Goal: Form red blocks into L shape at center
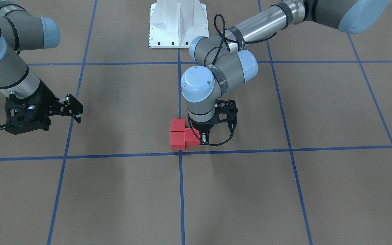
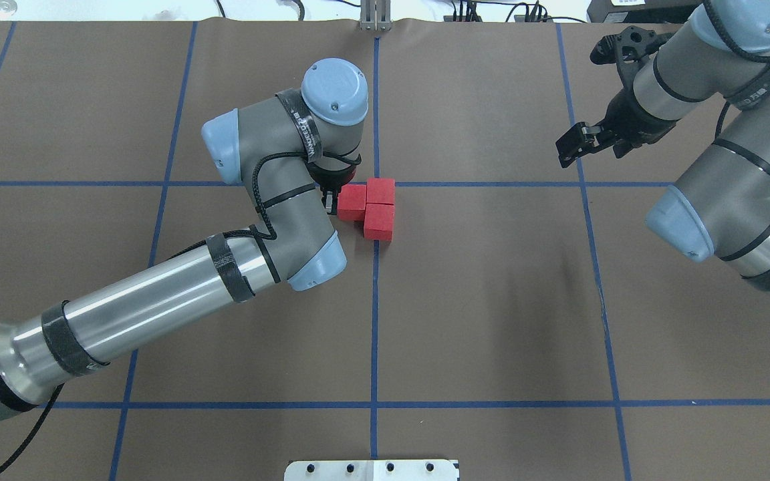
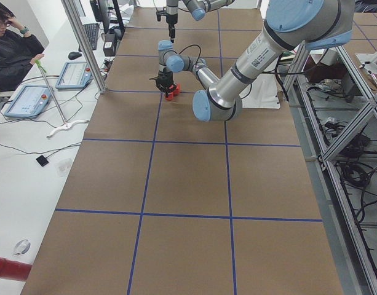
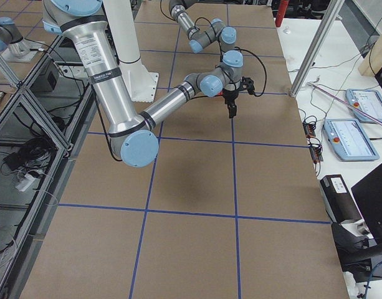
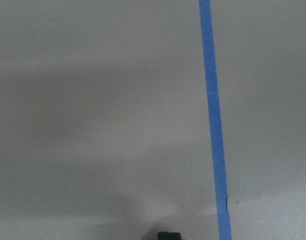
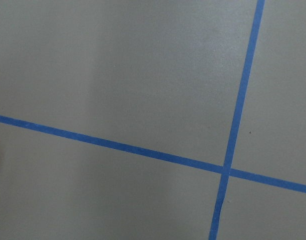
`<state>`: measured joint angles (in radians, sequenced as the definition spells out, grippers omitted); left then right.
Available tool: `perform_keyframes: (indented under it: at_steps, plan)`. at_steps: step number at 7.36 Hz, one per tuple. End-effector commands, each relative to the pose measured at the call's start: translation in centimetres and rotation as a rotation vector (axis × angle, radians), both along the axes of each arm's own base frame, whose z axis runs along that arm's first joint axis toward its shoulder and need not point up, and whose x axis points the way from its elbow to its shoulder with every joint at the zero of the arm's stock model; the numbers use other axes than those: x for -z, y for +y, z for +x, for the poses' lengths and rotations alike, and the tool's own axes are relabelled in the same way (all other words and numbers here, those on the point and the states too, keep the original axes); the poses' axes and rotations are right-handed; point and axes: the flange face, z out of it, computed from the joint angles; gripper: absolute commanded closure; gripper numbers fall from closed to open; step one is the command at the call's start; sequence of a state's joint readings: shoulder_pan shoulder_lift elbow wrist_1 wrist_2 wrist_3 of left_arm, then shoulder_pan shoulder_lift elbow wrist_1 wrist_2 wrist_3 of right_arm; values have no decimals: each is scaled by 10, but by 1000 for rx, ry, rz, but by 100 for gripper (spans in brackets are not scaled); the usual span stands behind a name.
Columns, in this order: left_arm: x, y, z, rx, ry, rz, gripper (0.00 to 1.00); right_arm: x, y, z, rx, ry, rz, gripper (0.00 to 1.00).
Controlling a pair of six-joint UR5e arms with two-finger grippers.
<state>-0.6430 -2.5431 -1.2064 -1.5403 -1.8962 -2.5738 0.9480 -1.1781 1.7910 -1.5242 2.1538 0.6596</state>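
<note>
While the three red blocks point(image 1: 178, 140) sit touching in an L at the center point(image 1: 181, 152), mid-table, they look light and rigid, so opposite flat faces are the place to pinch. The left hand point(image 1: 202, 139) is down at one block, its jaws shut and empty. The right hand point(image 1: 78, 112) hangs spread and empty toward the table's right edge.

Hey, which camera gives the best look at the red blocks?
The overhead exterior view: all three red blocks show clearly, in an L. Front-facing, the left gripper hides part of one; the side views show them tiny or hidden; the wrist views show none.
</note>
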Motion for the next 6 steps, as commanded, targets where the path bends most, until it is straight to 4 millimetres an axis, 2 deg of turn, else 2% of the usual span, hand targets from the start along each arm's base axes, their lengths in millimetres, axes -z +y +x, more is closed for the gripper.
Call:
perform_keyframes:
  at_steps: [1,3,4,5,6]
  plan:
    - [-6,-8,-26,-24,-73,-16,100,1,0,0,3,-3,-2,1]
    - [-14,-8,-72,-118,-82,75,100,2,-1,5,-4,-5,-1,1]
    - [-33,-4,-100,-200,-85,157,100,-1,-6,15,-21,-2,-8,1]
    - [-52,-9,-130,-288,-100,236,26,-6,-13,30,-46,9,-27,1]
    - [-59,-18,-159,-338,-109,300,0,-7,-20,46,-68,24,-49,1]
